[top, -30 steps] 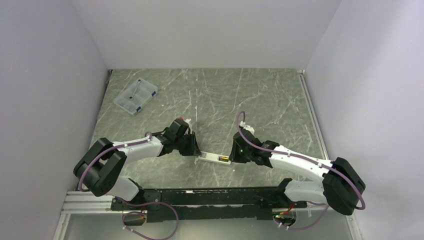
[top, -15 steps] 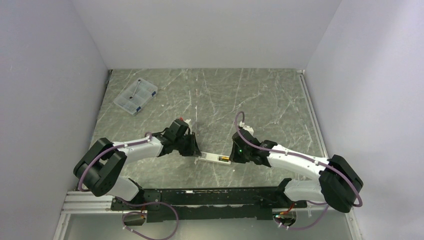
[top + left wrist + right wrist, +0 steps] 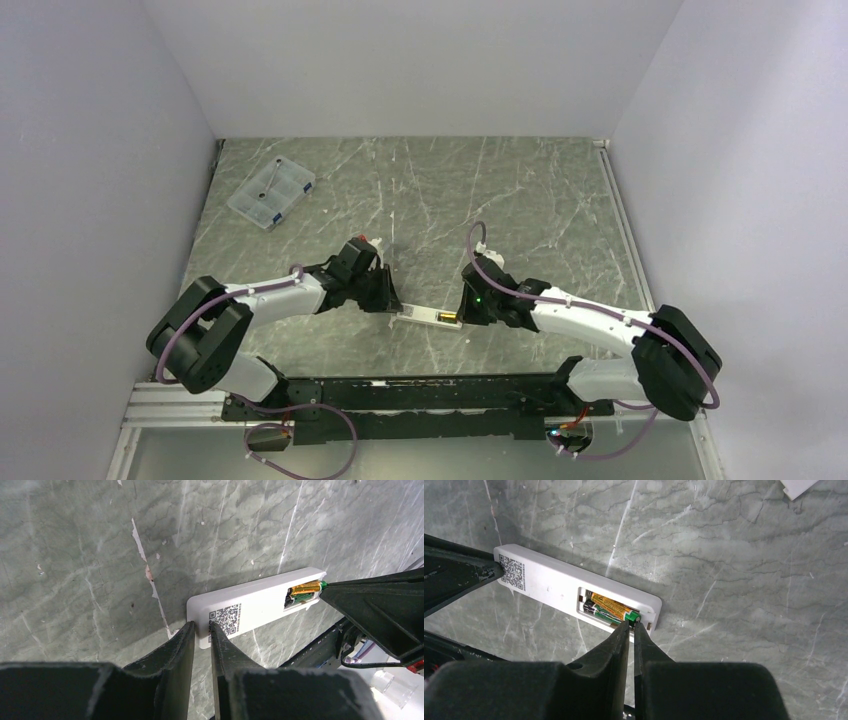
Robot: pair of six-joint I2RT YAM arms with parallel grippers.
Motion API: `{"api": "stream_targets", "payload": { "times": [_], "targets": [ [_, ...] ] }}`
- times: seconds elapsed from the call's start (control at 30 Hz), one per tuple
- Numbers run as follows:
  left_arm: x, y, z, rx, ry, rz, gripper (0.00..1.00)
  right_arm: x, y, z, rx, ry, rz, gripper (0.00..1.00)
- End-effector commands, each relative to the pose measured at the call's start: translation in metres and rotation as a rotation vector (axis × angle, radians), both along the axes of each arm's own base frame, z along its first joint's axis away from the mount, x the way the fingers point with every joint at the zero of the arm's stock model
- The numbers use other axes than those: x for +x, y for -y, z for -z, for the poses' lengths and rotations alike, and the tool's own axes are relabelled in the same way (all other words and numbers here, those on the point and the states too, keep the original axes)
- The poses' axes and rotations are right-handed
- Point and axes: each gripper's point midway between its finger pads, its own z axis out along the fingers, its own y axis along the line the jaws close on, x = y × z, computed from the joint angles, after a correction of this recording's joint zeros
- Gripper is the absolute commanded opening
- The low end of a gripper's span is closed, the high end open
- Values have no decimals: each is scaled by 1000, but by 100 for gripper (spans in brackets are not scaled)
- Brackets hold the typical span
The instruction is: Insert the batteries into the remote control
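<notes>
Lying face down on the counter (image 3: pixel 520 200), near its front edge between both arms: remote control (image 3: pixel 250 607), battery bay (image 3: pixel 585 599) uncovered. Copper-orange cell (image 3: pixel 605 602) and green cell (image 3: pixel 610 614) sit side by side inside. Right gripper (image 3: pixel 631 626): jaws closed to a hairline, tips at the copper-orange cell's green end. Left gripper (image 3: pixel 201 629): jaws a narrow slit apart, against the end bearing the QR code (image 3: pixel 224 617); whether they clamp it, cannot tell.
</notes>
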Motion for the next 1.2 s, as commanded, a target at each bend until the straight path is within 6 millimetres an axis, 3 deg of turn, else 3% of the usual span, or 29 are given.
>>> {"api": "stream_targets", "payload": {
  "times": [0.0,0.77,1.17],
  "targets": [
    [0,6,-12,-43,29,13,23,12,-14,-17,53,42,-4,10],
    [1,10,-12,-48,25,27,23,14,-33,-14,75,16,-73,7],
    [2,14,-13,-62,25,42,22,5,-25,10,-74,-59,-155,8]
  ]
}}
